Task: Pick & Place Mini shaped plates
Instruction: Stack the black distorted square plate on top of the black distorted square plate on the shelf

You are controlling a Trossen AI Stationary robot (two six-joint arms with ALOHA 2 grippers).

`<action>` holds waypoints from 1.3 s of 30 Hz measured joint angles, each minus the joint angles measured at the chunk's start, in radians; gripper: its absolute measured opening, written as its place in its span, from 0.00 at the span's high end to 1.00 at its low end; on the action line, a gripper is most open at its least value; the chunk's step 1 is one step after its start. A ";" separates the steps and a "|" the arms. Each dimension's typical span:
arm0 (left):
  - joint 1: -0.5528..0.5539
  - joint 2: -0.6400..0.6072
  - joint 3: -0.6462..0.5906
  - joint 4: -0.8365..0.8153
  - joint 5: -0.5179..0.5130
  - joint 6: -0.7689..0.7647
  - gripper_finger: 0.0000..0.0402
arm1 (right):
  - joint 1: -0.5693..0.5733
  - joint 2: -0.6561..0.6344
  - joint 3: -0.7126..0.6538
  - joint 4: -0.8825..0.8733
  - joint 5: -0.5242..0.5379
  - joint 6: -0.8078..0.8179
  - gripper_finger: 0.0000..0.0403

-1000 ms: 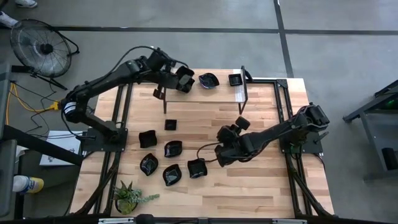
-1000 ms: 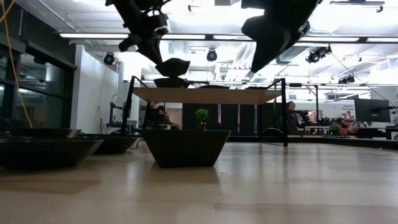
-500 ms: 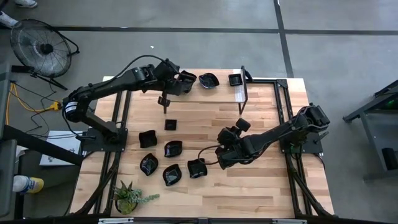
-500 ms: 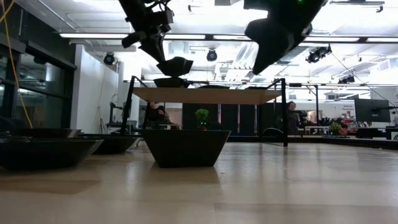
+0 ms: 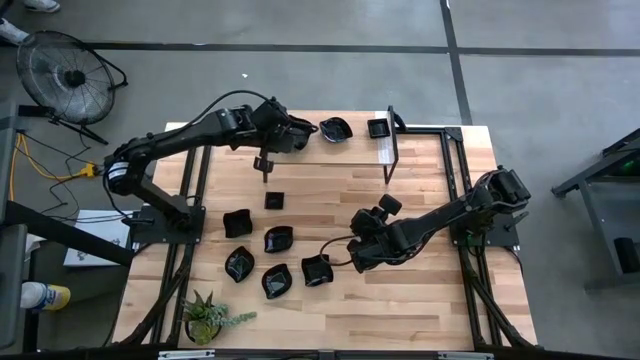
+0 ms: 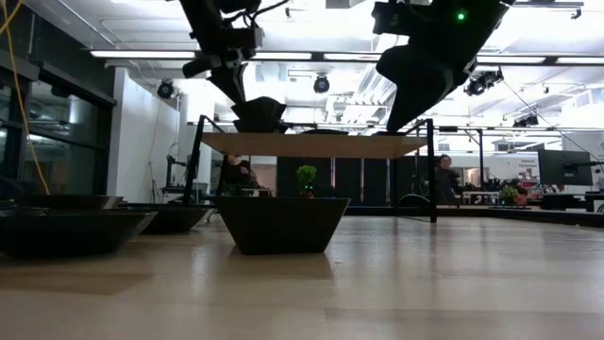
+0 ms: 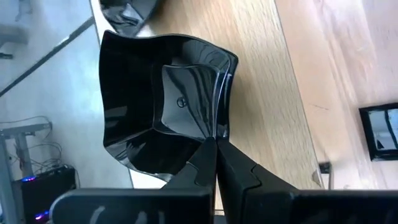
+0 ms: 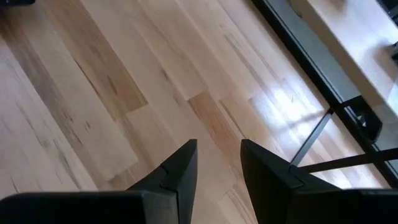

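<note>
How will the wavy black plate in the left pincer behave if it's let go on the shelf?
The wavy plate keeps its shape while pinched at one rim by the left pincer, so it is probably rigid. Its glossy surface suggests it may slide on the wooden shelf. Its flat centre should let it settle upright rather than tip.

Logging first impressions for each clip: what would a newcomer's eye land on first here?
Most striking is the left end effector shut on a wavy-edged black plate, holding it over the raised wooden shelf at the table's far edge, where two more plates already sit. Next comes the cluster of black plates on the table's left half. The right end effector hangs open above bare wood near that cluster.
</note>
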 joint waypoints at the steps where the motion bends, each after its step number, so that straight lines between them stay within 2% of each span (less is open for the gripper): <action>1: 0.000 0.005 0.000 0.000 0.000 0.000 1.00 | 0.000 0.000 0.000 0.000 0.001 0.000 0.71; 16: 0.000 0.018 0.000 0.016 0.000 0.007 0.99 | 0.000 0.000 0.000 0.008 0.000 -0.026 0.71; 27: 0.000 0.018 0.000 0.016 -0.001 0.031 0.85 | 0.000 0.000 0.000 0.009 -0.004 -0.027 0.71; 35: 0.000 -0.012 0.000 0.010 0.000 0.037 0.84 | 0.000 -0.003 0.000 0.011 -0.067 -0.051 0.71; 39: 0.000 -0.046 0.000 -0.004 0.026 0.037 0.84 | 0.014 -0.026 0.000 0.040 -0.115 -0.137 0.71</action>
